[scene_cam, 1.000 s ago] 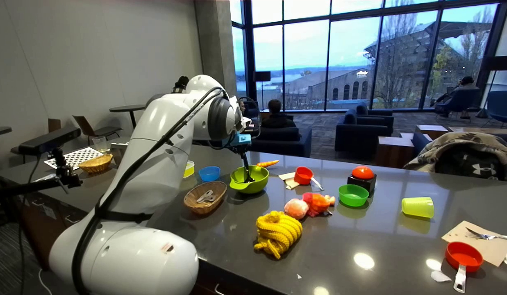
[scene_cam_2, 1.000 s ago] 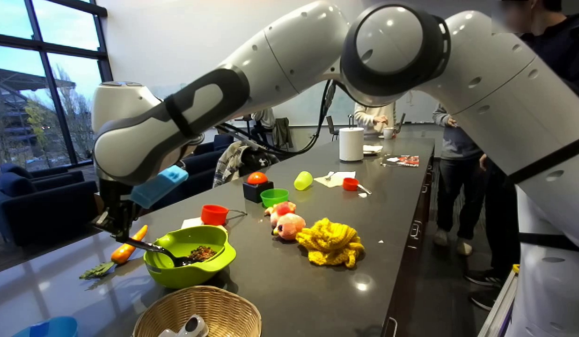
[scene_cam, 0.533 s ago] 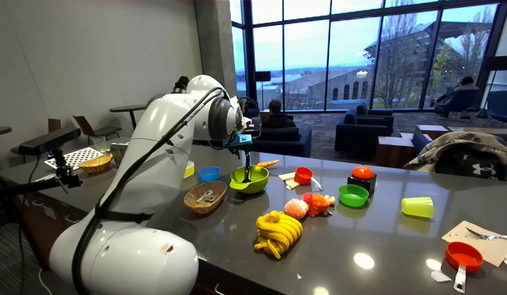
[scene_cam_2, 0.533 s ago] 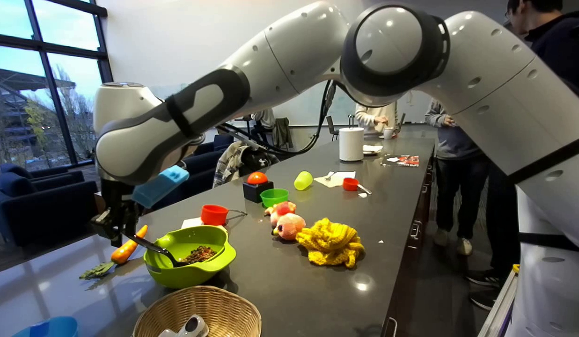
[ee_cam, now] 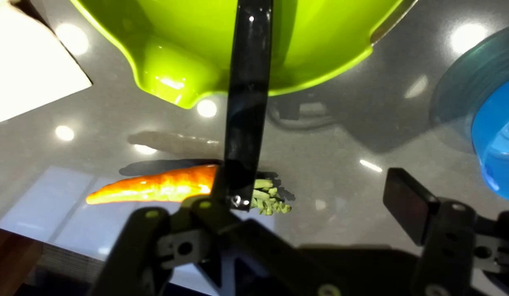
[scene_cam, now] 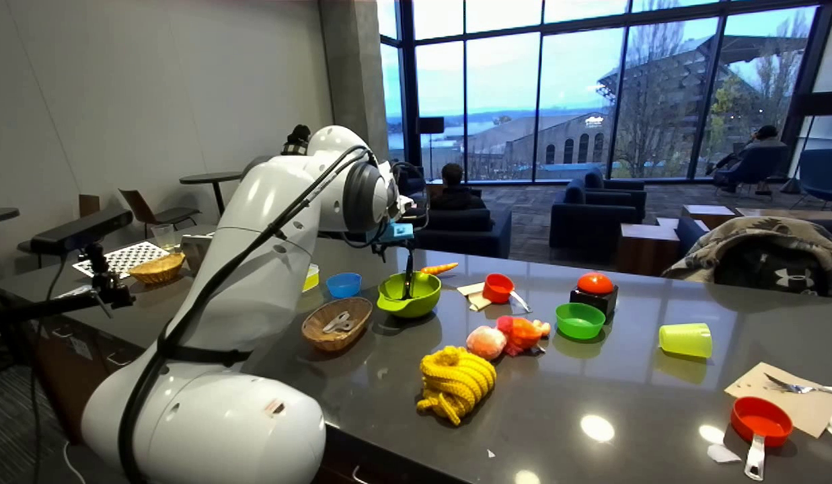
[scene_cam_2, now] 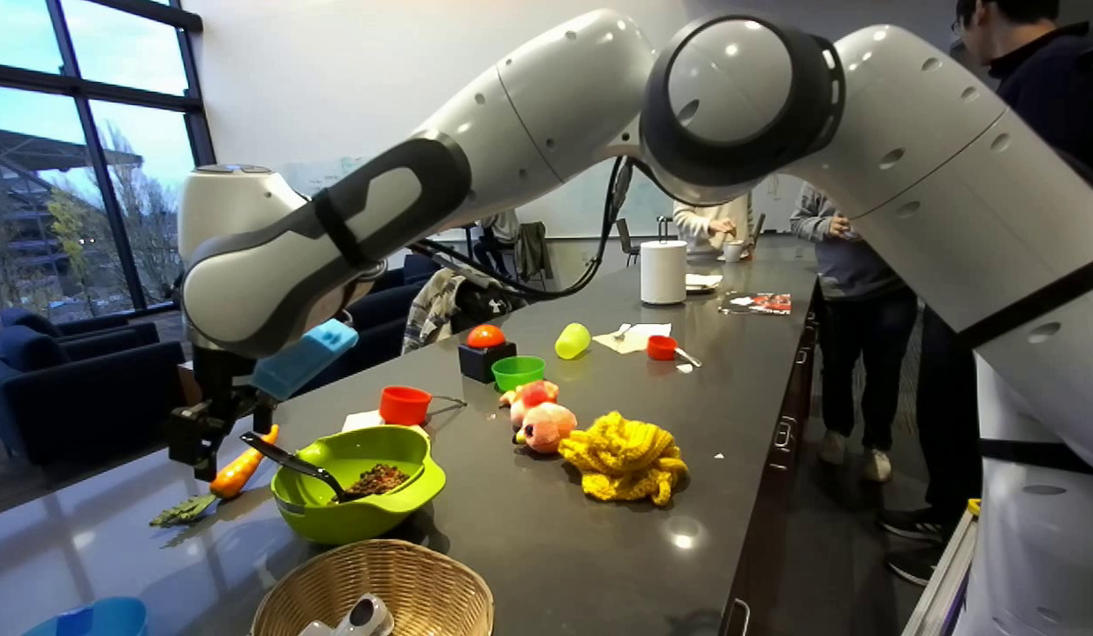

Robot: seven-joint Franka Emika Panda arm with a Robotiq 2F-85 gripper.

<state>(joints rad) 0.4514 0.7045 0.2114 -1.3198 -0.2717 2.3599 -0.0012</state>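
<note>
My gripper stands open, its fingers wide apart with nothing gripped between them. A black spoon leans out over the rim of a lime-green bowl. Its handle end is beside or against my finger on the left of the wrist view; I cannot tell if they touch. The finger pad on the right is well away from it. Small brown and red bits lie in the bowl, where the spoon's head is partly hidden. Beneath the gripper an orange carrot with green leaves rests on the counter, partly covered by the handle.
A wicker basket and a blue bowl stand near the green bowl. Further along the counter are a red cup, soft pink toys, yellow knitted cloth, a green bowl and a red-topped box.
My gripper has opened and let go of the spoon, whose handle has shifted and now rests on the bowl's rim. The arm has barely moved.
</note>
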